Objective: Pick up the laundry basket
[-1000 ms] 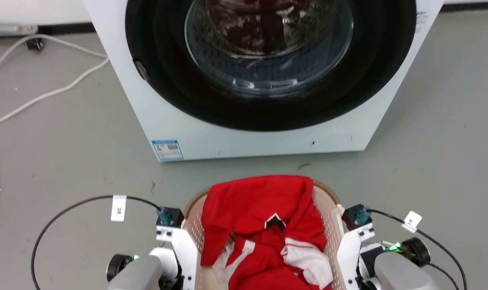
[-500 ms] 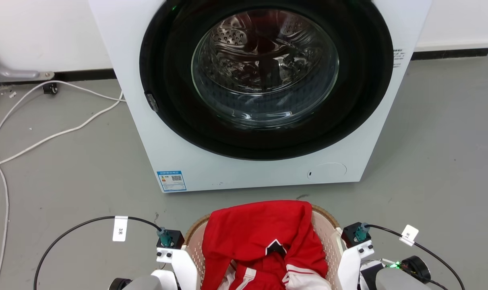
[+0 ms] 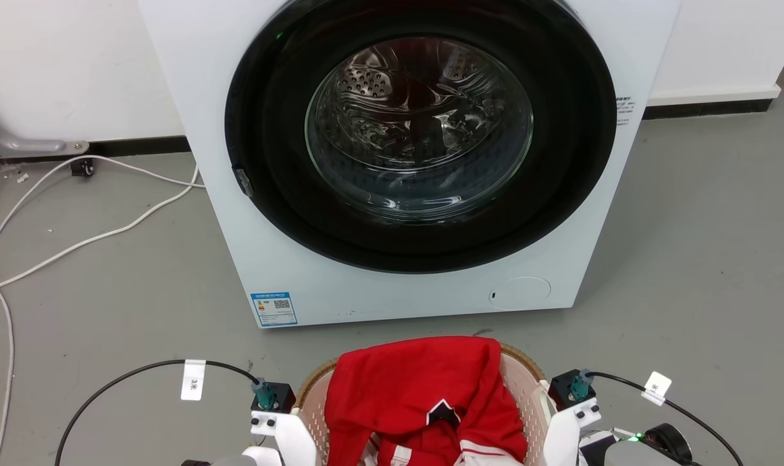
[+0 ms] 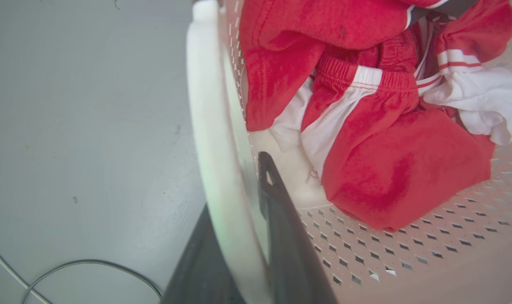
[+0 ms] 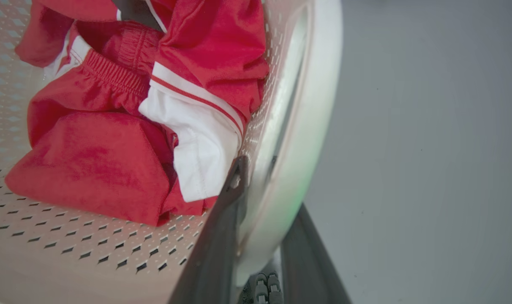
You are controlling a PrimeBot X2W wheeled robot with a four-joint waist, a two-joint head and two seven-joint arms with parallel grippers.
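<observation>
The head has tipped up toward the washer (image 3: 366,294), while left gripper (image 4: 235,198) and right gripper (image 5: 268,185) stay clamped on the basket (image 3: 526,395), so lifting looks started.

Laundry test room: washing machine (image 3: 418,162), bare grey floor (image 3: 107,285), loose cables (image 3: 75,239).

Head view: high up, facing forward and down onto washing machine (image 3: 366,291) and floor (image 3: 689,226). Left, right wrist views: very close, each looking along one white handle (image 4: 209,126) into laundry basket (image 4: 408,253); both share the red-and-white clothes (image 4: 387,169).
</observation>
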